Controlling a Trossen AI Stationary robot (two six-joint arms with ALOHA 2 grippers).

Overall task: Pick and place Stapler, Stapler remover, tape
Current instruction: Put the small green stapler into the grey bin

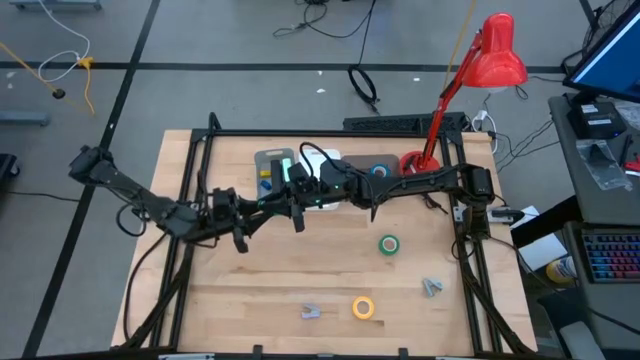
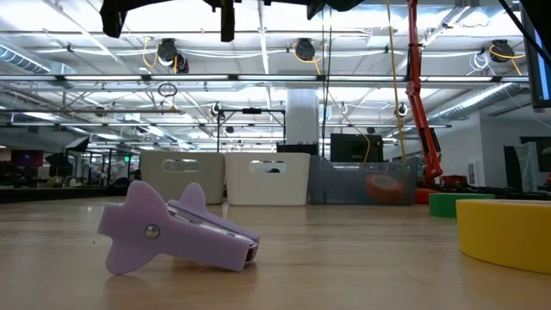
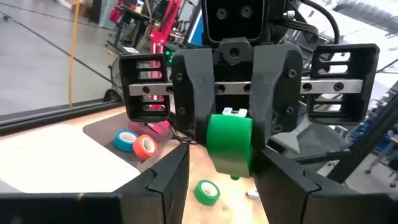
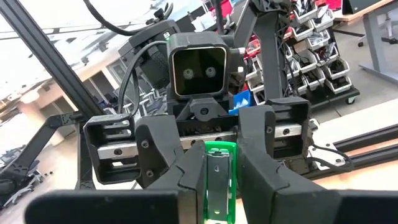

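From above, my two grippers meet over the middle of the table [image 1: 240,290]: my left gripper [image 1: 263,209] and my right gripper [image 1: 322,187] face each other, the right one closed on the green stapler [image 1: 308,192] between them, the left one still part open around it. The green tape roll [image 1: 389,244] lies well apart, the yellow tape roll [image 1: 363,307] nearer the front edge.

At table height, a purple staple remover [image 2: 176,230] lies in front; my arms hang above it.

My left wrist camera shows the right gripper's fingers [image 3: 193,99] pinching the green stapler's end [image 3: 229,142], with blue [image 3: 125,139] and orange [image 3: 145,145] rolls behind.

My right wrist camera shows the stapler [image 4: 218,180] running straight into the left gripper's part-open fingers.
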